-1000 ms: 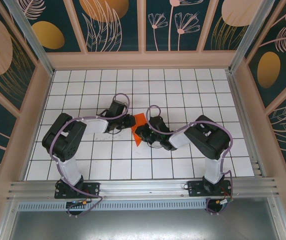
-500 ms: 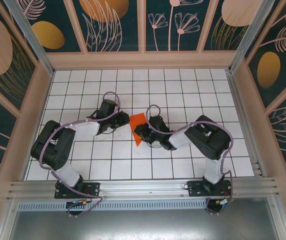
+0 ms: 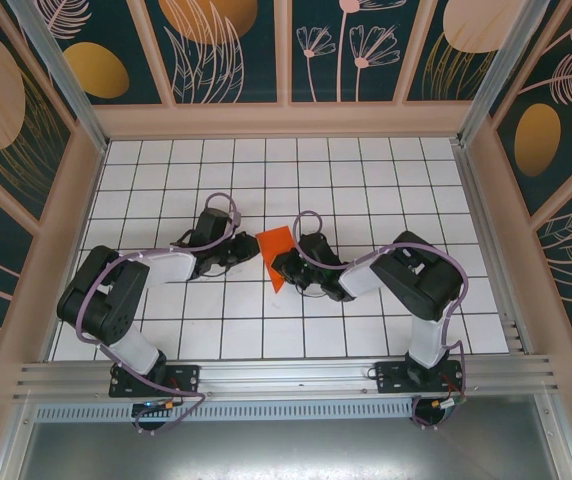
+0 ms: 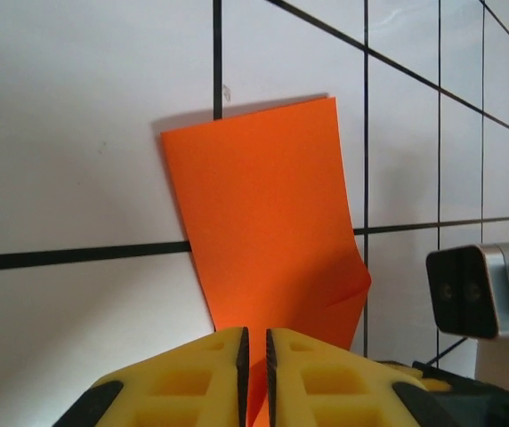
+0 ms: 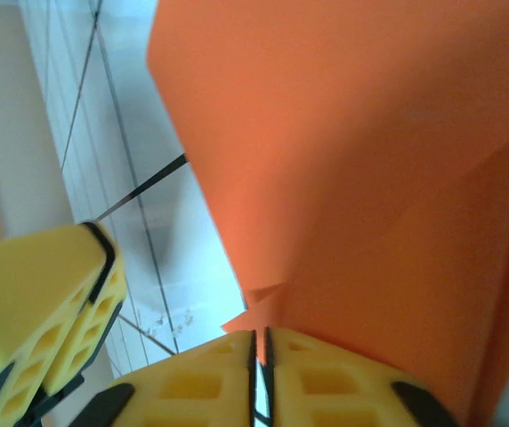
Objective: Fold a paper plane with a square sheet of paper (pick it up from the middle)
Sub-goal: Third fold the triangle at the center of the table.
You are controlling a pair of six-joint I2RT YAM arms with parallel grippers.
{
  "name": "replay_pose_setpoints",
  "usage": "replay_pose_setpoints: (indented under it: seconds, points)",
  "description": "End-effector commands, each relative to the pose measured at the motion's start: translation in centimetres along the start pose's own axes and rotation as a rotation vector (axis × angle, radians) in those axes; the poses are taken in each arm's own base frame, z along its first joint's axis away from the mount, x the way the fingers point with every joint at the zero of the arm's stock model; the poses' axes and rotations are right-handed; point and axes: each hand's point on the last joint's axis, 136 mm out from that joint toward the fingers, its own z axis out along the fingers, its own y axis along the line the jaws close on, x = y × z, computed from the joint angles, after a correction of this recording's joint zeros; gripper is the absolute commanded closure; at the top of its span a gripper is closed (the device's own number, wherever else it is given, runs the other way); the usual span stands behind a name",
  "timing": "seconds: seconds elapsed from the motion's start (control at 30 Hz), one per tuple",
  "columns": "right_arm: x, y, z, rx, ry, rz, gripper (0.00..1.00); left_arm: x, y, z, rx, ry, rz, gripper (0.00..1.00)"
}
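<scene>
1. The paper (image 3: 277, 248) sits near the middle of the bench (image 3: 366, 170), between the two arms. It is a thin, bright orange sheet. It is not a flat square here but a narrower shape, with a soft crease and a kinked corner on one side.
2. Seen from the left wrist, its far edge crosses a grid line and throws a shadow on the tiles. That end looks slightly raised, but I cannot tell whether it touches the bench.
3. The left hand (image 4: 254, 342) has its yellow fingers (image 4: 192, 378) pressed almost together. Orange shows in the slit between them, but that is the sheet beyond them, and I judge that the hand holds nothing.
4. The right hand (image 5: 259, 342) has its fingers (image 5: 343, 378) pressed together on a corner of the sheet, pinching it. The paper fans up and away from that point.
5. Handling, as I judge it:
   - The sheet is very light and floppy, so any part not held will sag or curl.
   - It takes a crease readily, and a wrong crease will stay.
   - It likely slides easily on the smooth bench.
   - It tears if the two hands pull against each other.
6. The best hold is at an edge, close to the intended fold line, with only the fingertips on it. The hands should sit on opposite sides so the sheet stays lightly taut. A hold on the kinked corner risks crumpling it further.
7. The next fold calls for one hand to pin the paper flat while the other carries its edge over. Moving slowly should stop the sheet slipping out of so shallow a pinch.
</scene>
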Motion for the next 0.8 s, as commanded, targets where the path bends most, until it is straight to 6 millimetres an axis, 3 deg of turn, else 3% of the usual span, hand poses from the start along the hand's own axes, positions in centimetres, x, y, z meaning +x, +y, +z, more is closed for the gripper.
replay_pose_setpoints:
  seconds: [0.0,0.13,0.4,0.77]
  points:
    - [0.0,-0.9,-0.4,0.036,-0.009,0.0,0.94,0.7,-1.6,0.0,0.077,0.018,0.021,0.86]
    - [0.0,-0.9,-0.5,0.037,-0.008,-0.003,1.0,1.6,-2.2,0.5,0.097,0.045,0.037,0.9]
    - [0.0,-0.8,-0.5,0.037,-0.008,-0.004,1.0,2.8,-2.2,1.2,0.1,0.082,0.044,0.99]
    - [0.0,-1.0,-0.5,0.041,-0.008,0.0,1.0,4.0,-1.0,2.1,0.046,0.121,0.043,1.0]
